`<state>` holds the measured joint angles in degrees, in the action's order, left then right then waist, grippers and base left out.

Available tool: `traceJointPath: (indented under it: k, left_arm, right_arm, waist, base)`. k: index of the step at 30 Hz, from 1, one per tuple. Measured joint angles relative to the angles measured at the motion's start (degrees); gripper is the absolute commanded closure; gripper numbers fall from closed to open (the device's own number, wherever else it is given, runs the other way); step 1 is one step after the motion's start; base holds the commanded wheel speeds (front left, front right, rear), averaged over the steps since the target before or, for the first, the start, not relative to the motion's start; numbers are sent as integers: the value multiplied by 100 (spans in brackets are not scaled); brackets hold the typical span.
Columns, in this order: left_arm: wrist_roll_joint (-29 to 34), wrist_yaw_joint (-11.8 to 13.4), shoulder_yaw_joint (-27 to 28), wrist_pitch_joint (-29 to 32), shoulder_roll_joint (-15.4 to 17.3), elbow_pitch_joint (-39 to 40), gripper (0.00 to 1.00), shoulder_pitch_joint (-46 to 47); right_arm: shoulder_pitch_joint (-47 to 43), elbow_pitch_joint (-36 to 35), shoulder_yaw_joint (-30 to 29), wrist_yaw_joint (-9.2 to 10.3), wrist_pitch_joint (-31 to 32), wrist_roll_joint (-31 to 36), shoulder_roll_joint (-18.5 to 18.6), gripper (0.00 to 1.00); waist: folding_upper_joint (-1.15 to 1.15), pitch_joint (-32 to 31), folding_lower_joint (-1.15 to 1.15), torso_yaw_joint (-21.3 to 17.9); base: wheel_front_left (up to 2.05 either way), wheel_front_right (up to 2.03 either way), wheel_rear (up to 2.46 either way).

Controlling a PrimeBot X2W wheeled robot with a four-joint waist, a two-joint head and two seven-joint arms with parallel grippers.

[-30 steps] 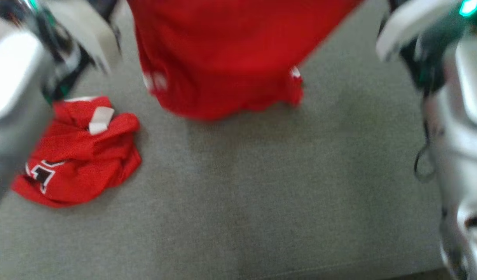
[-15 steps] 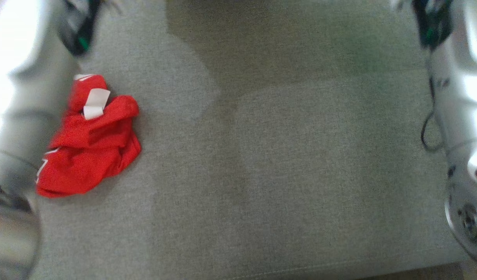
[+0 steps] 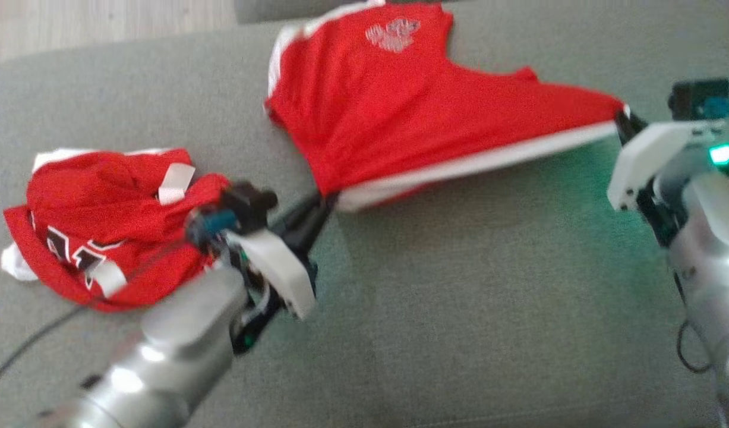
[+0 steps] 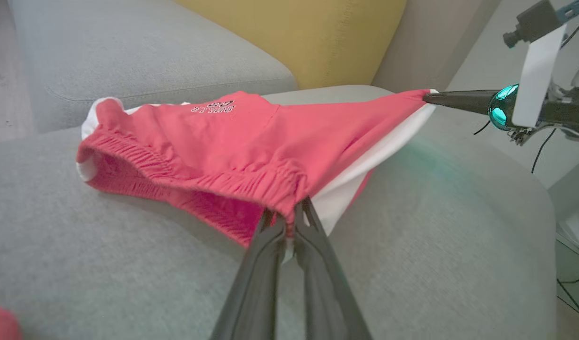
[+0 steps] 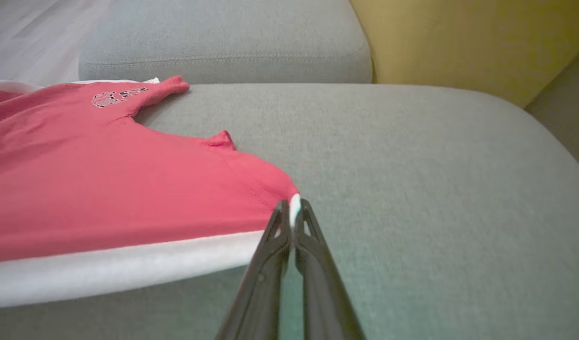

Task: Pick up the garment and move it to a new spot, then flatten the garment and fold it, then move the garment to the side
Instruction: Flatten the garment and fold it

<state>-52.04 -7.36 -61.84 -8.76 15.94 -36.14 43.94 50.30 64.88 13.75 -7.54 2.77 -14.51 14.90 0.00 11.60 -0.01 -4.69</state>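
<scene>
The garment (image 3: 400,113) is a pair of red shorts with white side stripes and a small pale logo, stretched across the grey sofa cushion (image 3: 459,297). My left gripper (image 3: 327,201) is shut on the elastic waistband corner (image 4: 289,198). My right gripper (image 3: 622,122) is shut on the hem corner (image 5: 291,203) at the far right. The white stripe edge runs taut and a little raised between the two grips, while the far part of the garment (image 4: 185,127) lies on the cushion. The right gripper's tips (image 4: 431,97) show in the left wrist view at the hem.
A second, crumpled red garment (image 3: 103,220) with black-and-white lettering lies on the cushion at the left, right by my left wrist. A yellow cushion (image 5: 459,38) and a grey back cushion (image 5: 223,42) stand behind. Wooden floor (image 3: 103,24) lies beyond the sofa edge.
The camera has tilted. A second ago the shorts hung lifted near the view's top; now they are spread on the cushion between both lowered grippers.
</scene>
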Motion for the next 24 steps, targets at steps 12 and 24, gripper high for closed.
traceJointPath:
  k: [12, 24]
  left_arm:
    - [-41, 638, -341, -115, -48, 1015, 100, -1265]
    - [-35, 1149, -275, -149, 29, 1849, 100, -1475]
  right_arm:
    - [-1622, -1102, 145, -1, 775, -1043, 782, 100]
    - [-2524, -3307, -1147, -1, 1038, -633, 809, 100]
  waist:
    - [0, -845, 0, -262]
    - [0, -674, 2, -224]
  base:
    - [0, 0, 0]
    - [0, 0, 0]
